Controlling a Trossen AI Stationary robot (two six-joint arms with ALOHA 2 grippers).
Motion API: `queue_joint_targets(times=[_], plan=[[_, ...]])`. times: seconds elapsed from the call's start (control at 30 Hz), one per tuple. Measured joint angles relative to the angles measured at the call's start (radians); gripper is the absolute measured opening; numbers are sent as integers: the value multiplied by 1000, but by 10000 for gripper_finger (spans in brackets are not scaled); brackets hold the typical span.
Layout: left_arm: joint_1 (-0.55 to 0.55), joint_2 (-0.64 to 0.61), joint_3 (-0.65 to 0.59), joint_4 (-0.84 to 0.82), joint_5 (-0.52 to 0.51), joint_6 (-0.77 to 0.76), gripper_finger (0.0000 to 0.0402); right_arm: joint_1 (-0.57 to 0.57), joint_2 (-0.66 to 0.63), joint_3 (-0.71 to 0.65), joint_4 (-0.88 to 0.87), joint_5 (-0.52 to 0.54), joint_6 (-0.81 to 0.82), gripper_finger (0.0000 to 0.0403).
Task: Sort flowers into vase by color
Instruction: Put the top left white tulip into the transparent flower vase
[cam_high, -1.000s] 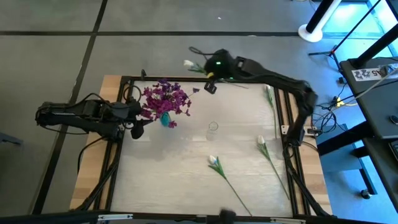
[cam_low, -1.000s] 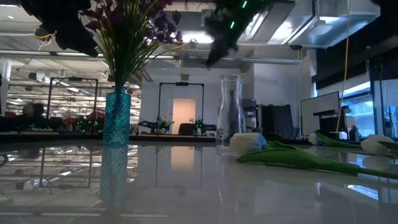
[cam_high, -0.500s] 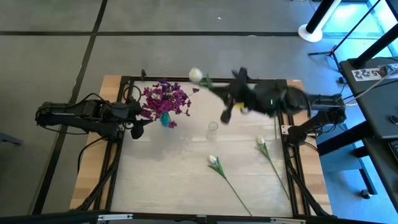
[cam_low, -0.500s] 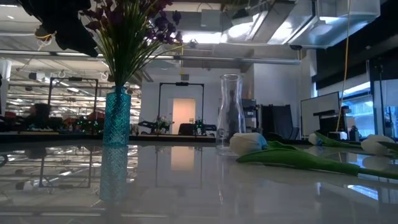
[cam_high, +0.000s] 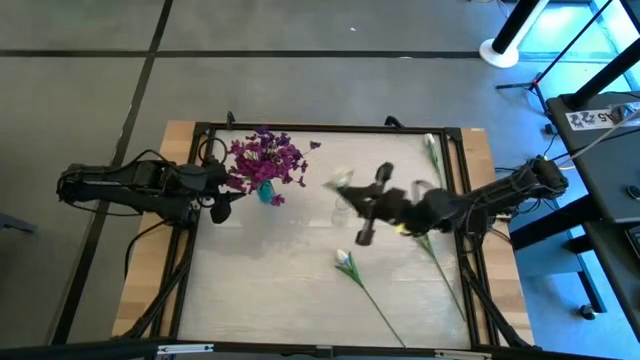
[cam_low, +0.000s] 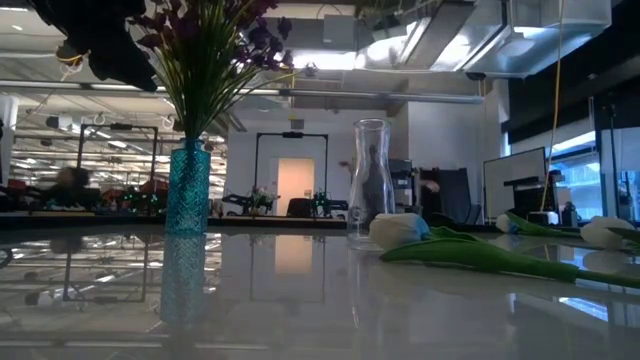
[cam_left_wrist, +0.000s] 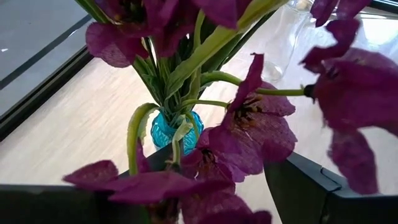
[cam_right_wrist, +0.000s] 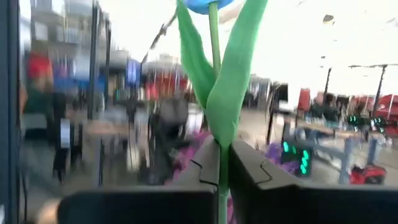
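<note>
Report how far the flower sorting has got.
Done: the purple flowers stand in the teal vase, beside the left gripper.
In hand: the right gripper is shut on a white tulip and carries it near the clear glass vase, which holds no flowers.
Left: three white tulips lie on the table, one near the front middle and two along the right side.

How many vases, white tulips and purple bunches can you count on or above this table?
vases: 2, turquoise and clear
white tulips: 4, three lying, one in the right gripper
purple bunch: 1
Total: 7
</note>
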Motion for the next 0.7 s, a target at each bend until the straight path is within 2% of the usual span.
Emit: queue_joint_targets(times=[0.1,0.33,0.5,0.7], plan=[[0,0,0,-1,0,0,213,-11,-22,-125,212,0,-5,12],[0,0,0,-1,0,0,213,-47,-13,-319,528,-18,5,9],[0,0,0,-1,0,0,213,-102,47,-344,632,-84,84,10],[0,0,0,-1,0,0,213,-119,113,-337,634,-95,106,11]])
